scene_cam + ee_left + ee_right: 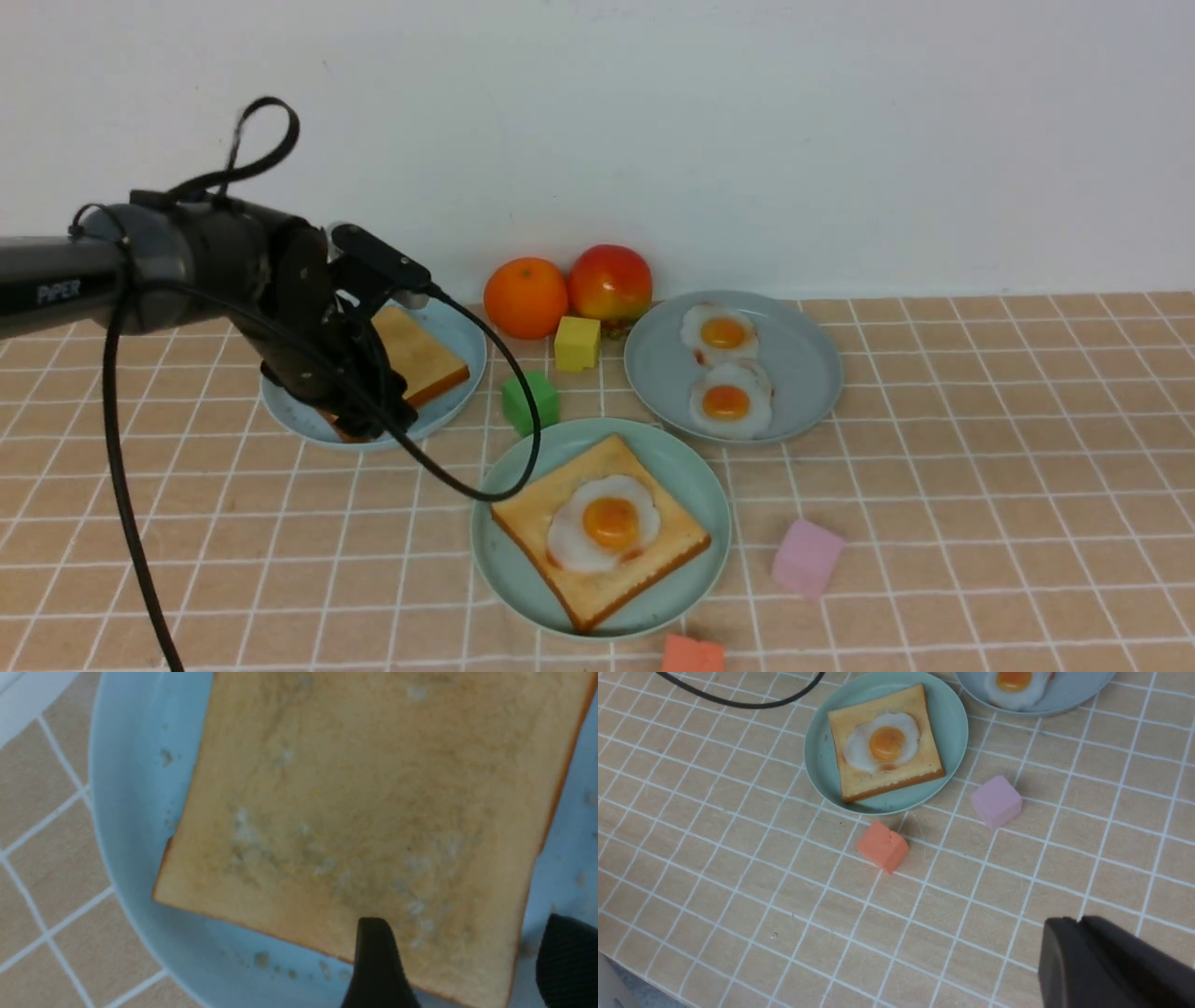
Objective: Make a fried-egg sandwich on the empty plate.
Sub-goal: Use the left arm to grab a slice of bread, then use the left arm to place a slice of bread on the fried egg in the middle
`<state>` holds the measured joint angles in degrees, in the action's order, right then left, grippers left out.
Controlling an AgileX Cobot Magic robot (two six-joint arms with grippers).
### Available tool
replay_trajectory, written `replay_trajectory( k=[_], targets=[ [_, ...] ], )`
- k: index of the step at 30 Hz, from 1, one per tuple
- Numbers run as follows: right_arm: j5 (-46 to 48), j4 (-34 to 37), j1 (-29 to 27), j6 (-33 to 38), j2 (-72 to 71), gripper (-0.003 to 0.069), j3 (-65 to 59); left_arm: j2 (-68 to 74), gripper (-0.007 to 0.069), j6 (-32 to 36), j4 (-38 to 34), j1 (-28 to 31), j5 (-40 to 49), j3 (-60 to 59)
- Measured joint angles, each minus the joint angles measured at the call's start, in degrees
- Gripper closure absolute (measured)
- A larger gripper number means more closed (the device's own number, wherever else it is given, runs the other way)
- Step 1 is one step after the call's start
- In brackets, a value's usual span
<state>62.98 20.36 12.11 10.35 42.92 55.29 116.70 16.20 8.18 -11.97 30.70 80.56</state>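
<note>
The mint-green plate [695,490] holds one toast slice [527,513] with a fried egg [607,523] on top; all three also show in the right wrist view: the plate [817,760], the toast [859,784] and the egg [885,742]. A second toast slice [425,359] lies on the light sky-blue plate [467,341]. My left gripper [373,422] hangs low over its near corner, open. In the left wrist view the gripper [467,933] has one finger over the toast [373,788] and the other beyond its edge, over the plate [135,788]. My right gripper [1078,921] is shut and empty above the cloth, out of the front view.
A grey-blue plate [803,364] holds two more eggs. An orange [525,297], an apple [610,283], a yellow cube [577,343] and a green cube [529,401] stand between the plates. A pink cube [807,558] and an orange-red cube [693,653] lie near the mint plate. The left arm's cable [523,439] droops over its rim.
</note>
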Motion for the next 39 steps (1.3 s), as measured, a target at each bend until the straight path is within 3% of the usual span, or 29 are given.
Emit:
replay_trajectory(
  k=[4, 9, 10, 13, 15, 22, 28, 33, 39],
  targets=[
    [0.2, 0.0, 0.0, 0.0, 0.0, 0.0606, 0.0, 1.2, 0.0204, 0.0, 0.5, 0.0, -0.7, 0.1],
    [0.9, -0.1, 0.0, 0.0, 0.0, 0.0601, 0.0, 1.5, 0.0344, 0.0, -0.4, 0.0, -0.5, 0.5],
    [1.1, -0.1, 0.0, 0.0, 0.0, 0.06, 0.0, 1.5, 0.0426, 0.1, -0.6, 0.0, -0.3, 0.6],
    [1.3, -0.2, 0.0, 0.0, -0.4, 0.0599, 0.0, 1.0, 0.0559, 0.2, -1.0, -0.2, 0.6, 0.6],
    [1.3, -0.3, 0.0, 0.0, -1.2, 0.0599, 0.0, -0.1, 0.0601, 0.2, -1.3, -0.2, 2.1, 0.7],
    [1.5, -3.3, 0.0, 0.0, -6.1, 0.0599, 0.0, -13.8, 0.0603, 0.2, -8.9, -1.7, 11.0, 0.5],
    [2.7, -6.1, 0.0, 0.0, -9.2, 0.0599, 0.0, -22.5, 0.0603, 0.1, -13.1, -13.9, 11.0, -4.9],
    [4.4, -6.7, 0.0, -0.1, -10.1, 0.0596, -0.1, -20.6, 0.0603, -0.6, -10.7, -25.1, 10.4, -8.7],
    [4.5, -6.7, 0.0, -0.3, -10.3, 0.0594, -0.5, -17.9, 0.0603, -3.4, -4.9, -30.5, 6.0, -9.0]
  ],
)
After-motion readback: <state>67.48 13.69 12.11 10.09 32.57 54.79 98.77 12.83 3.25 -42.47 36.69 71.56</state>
